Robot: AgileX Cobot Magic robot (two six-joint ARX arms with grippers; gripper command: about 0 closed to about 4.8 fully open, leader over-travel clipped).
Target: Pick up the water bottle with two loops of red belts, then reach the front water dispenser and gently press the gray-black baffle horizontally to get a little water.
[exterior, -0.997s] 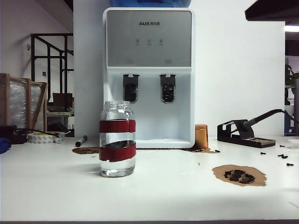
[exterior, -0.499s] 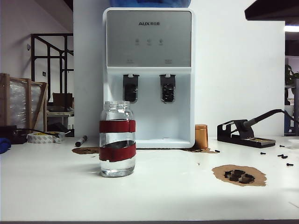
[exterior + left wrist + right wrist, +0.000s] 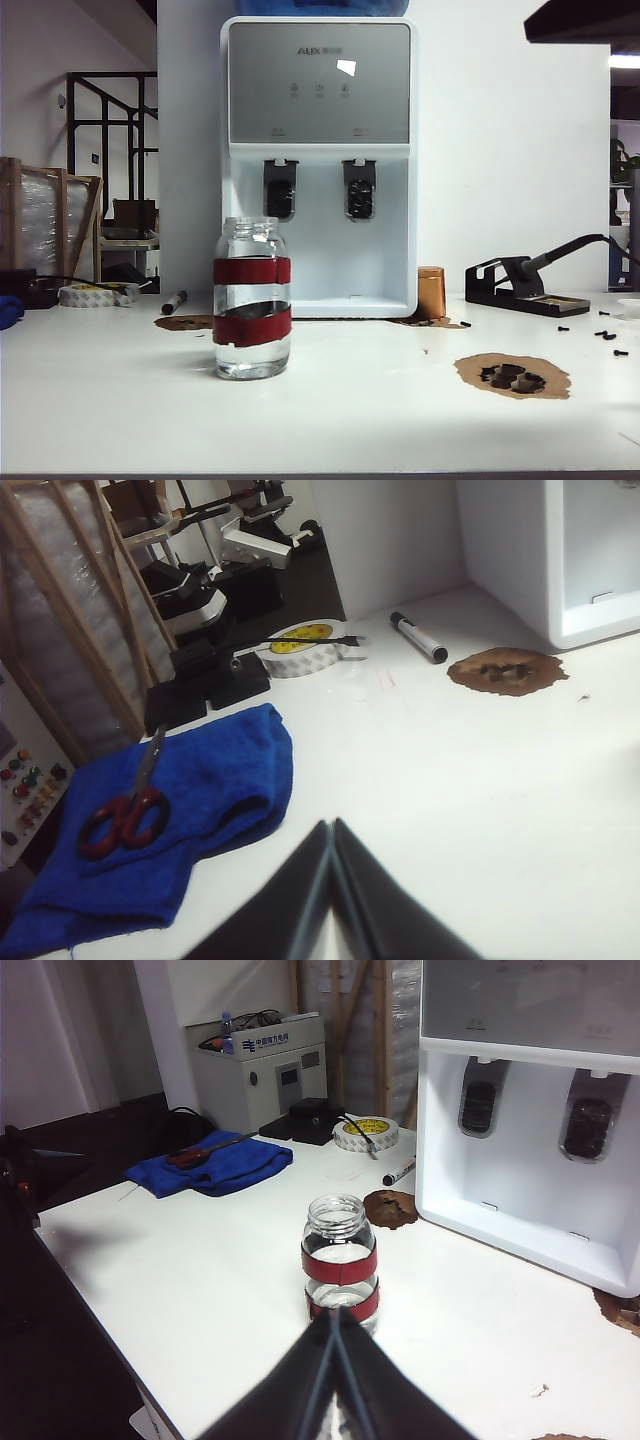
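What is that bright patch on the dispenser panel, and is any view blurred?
Exterior view: a small white glare spot on the water dispenser gray panel, washing out the logo; water bottle sharp. Left wrist view: shut left gripper soft-edged. Right wrist view: bottle clear beyond the shut right gripper.

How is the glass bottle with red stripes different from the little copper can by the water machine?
The water bottle is clear glass with two red bands; the copper can is solid and shiny. The bottle is bigger and stands out front; the can sits beside the water dispenser. Both stand upright on the white table.
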